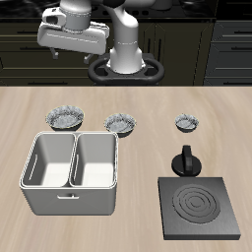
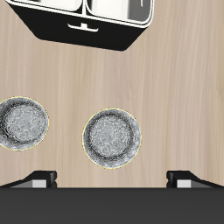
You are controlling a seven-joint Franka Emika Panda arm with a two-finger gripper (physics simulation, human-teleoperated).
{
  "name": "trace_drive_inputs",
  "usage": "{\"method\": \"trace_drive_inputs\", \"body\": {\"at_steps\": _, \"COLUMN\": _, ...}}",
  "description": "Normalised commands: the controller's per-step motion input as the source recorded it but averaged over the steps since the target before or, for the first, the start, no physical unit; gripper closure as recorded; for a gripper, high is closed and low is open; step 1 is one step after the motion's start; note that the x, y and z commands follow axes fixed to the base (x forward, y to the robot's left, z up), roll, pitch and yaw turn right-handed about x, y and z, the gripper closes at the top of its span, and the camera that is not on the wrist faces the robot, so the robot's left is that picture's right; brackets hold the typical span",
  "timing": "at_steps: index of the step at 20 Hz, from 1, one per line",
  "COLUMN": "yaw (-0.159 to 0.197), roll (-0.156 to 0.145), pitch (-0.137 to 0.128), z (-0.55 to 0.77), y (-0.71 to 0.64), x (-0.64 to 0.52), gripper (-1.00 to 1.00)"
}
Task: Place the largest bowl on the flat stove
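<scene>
The largest bowl (image 1: 63, 118), grey-white speckled with a thin pale yellow rim, sits on the table behind the grey bin; it also shows in the wrist view (image 2: 112, 137), almost straight under the gripper. The flat stove (image 1: 197, 207), a black square plate with ring burner and round knob (image 1: 186, 162), lies near the table's front edge, far across from that bowl, and nothing is on it. My gripper (image 1: 61, 49) hangs high above the largest bowl. In the wrist view the gripper (image 2: 112, 179) is open and empty, with its fingertips (image 2: 44, 178) wide apart.
The medium speckled bowl (image 1: 121, 124) sits beside the largest one and shows in the wrist view (image 2: 23, 124). The smallest bowl (image 1: 188, 122) sits behind the stove's knob. The grey double-compartment bin (image 1: 74, 172) stands just in front of the two larger bowls.
</scene>
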Motion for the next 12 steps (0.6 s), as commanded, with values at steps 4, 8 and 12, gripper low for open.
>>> {"method": "trace_drive_inputs", "body": {"at_steps": 4, "yaw": -0.014, "roll": 0.012, "pitch": -0.005, "z": -0.08, "y": -0.02, "x": -0.04, "gripper": -1.0}}
{"method": "trace_drive_inputs", "body": {"at_steps": 8, "yaw": -0.013, "roll": 0.009, "pitch": -0.013, "z": -0.11, "y": -0.01, "x": -0.03, "gripper": -1.0}}
{"method": "trace_drive_inputs", "body": {"at_steps": 12, "yaw": 0.01, "roll": 0.013, "pitch": -0.032, "z": -0.18, "y": 0.03, "x": -0.02, "gripper": -1.0}}
